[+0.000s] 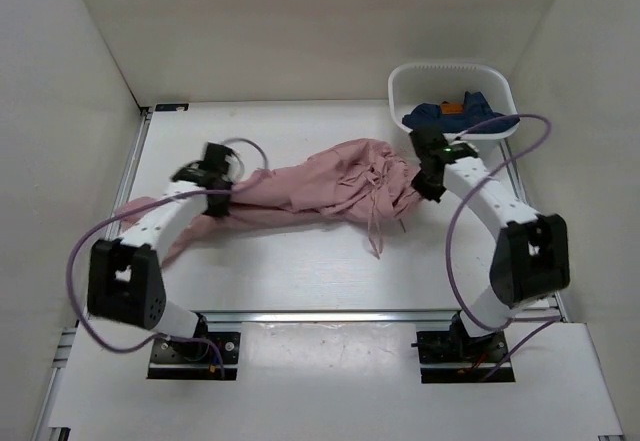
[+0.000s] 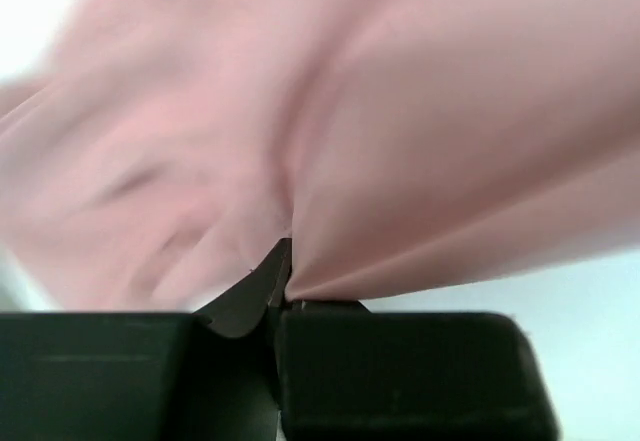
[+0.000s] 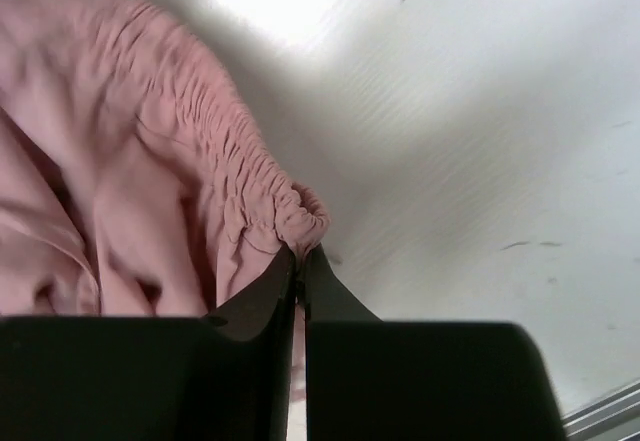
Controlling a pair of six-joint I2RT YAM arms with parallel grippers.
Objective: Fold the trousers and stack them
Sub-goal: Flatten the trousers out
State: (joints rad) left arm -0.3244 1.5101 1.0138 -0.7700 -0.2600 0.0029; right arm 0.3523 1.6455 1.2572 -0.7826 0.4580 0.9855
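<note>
The dusty-pink trousers (image 1: 320,189) lie stretched across the middle of the table, wrinkled, with thin drawstrings (image 1: 374,223) hanging toward the front. My left gripper (image 1: 216,201) is shut on the trousers' left part; in the left wrist view the pink fabric (image 2: 400,161) is pinched between its jaws (image 2: 282,279). My right gripper (image 1: 428,183) is shut on the gathered elastic waistband (image 3: 262,176) at the trousers' right end, pinched at the fingertips (image 3: 300,261).
A white basket (image 1: 400,86) stands at the back right and holds a dark blue garment (image 1: 465,116) with an orange patch. White walls close in the table on three sides. A metal rail (image 1: 350,315) runs along the front edge.
</note>
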